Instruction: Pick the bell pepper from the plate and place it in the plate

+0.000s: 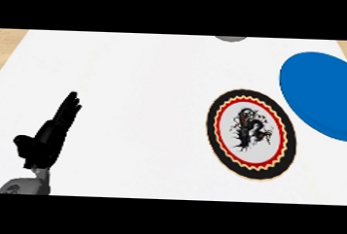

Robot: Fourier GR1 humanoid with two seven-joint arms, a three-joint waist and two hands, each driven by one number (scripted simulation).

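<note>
1. The left hand (48, 136) rested at about eight o'clock on the white counter (141, 79), fingers straight and together, holding nothing
2. A patterned plate (251, 135) with a black rim and red ring lay at four o'clock
3. A blue plate (322, 95) sat at two o'clock, just beside it
4. No bell pepper could be seen on either plate

White counter (149, 79), patterned plate (252, 135), blue plate (320, 95) just beside

Patterned plate (251, 134) beside blue plate (322, 95) (left hand (50, 134) open).
</note>
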